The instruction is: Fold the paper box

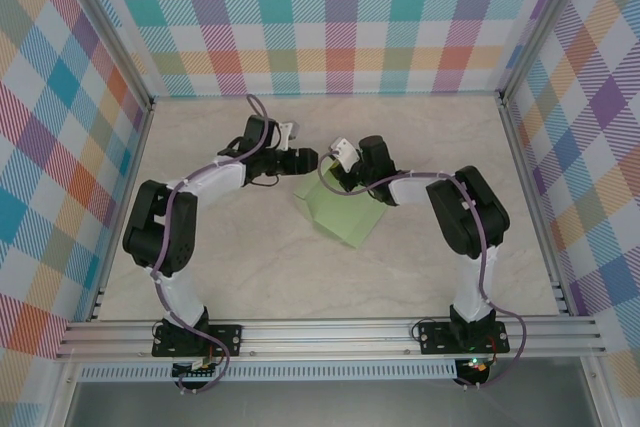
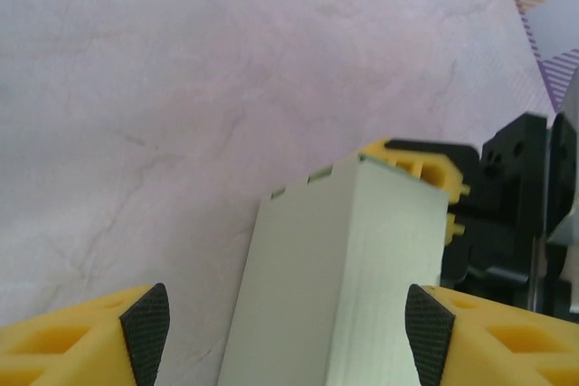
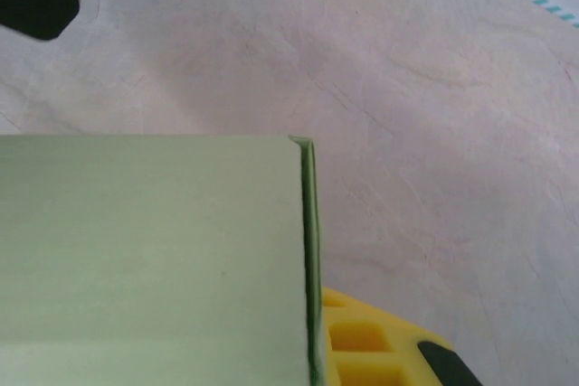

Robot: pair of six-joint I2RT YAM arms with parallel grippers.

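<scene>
On the left of the top view, the left gripper (image 1: 308, 160) reaches in over the marbled tabletop (image 1: 250, 267) toward the middle. In its wrist view we see its black pads (image 2: 147, 334) standing wide apart, with the pale green paper box (image 2: 335, 287) rising between them. The left-hand pad is clear of the card. The right-hand pad sits just beside the box's edge, and we cannot tell whether it touches, so we call these fingers wide and gripping nothing.

The paper box (image 1: 345, 215) lies near the centre of the table, just right of the left gripper. One part is flat on the surface and one panel is raised.

To the right, the right gripper (image 1: 332, 183) meets the box's upper end. Its fingers are closed narrow on the card. In the right wrist view the green panel (image 3: 154, 259) hides one finger, while the other yellow finger (image 3: 371, 341) shows just right of the panel's folded edge.
</scene>
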